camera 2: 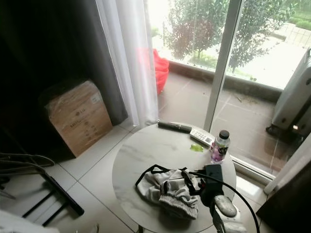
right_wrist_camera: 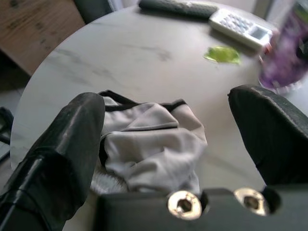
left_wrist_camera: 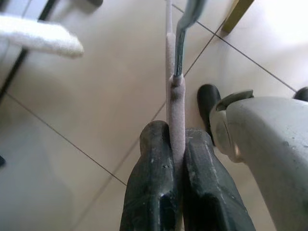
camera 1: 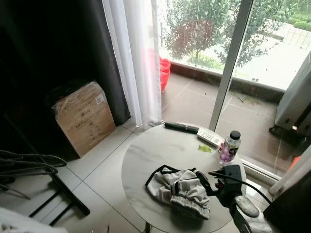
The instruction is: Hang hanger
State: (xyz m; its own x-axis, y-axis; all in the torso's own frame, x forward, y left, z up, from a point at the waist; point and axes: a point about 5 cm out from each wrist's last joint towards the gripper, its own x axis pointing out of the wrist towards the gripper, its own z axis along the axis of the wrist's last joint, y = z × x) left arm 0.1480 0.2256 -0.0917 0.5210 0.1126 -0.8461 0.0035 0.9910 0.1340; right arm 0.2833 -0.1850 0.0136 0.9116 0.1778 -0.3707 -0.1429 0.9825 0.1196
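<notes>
Gripping item: left gripper (left_wrist_camera: 177, 144), fingers (left_wrist_camera: 153, 183) pressed together on the hanger (left_wrist_camera: 175, 96), a thin rod with pale grey padding and a bare metal section beyond it, held low above the tiled floor (left_wrist_camera: 96, 96).

Right gripper (right_wrist_camera: 168, 130): fingers spread wide apart, hovering just above the garment (camera 1: 180, 189), nothing between them.

Round table (camera 1: 146, 155), pale marble-look top. On it:
- grey-white garment with black trim, crumpled, at the near edge;
- black remote (camera 1: 181, 127) at the far edge;
- white remote (camera 1: 210, 137) just beside it;
- small green scrap (camera 1: 204, 148);
- clear bottle (camera 1: 230, 147), black cap, purplish contents, upright near the white remote.

Surroundings: cardboard box (camera 1: 85, 116) wrapped in film, against a dark curtain (camera 1: 58, 43); white sheer curtain (camera 1: 138, 58); glass door (camera 1: 233, 43); wire hangers (camera 1: 24, 167) on a black rack at the left.
</notes>
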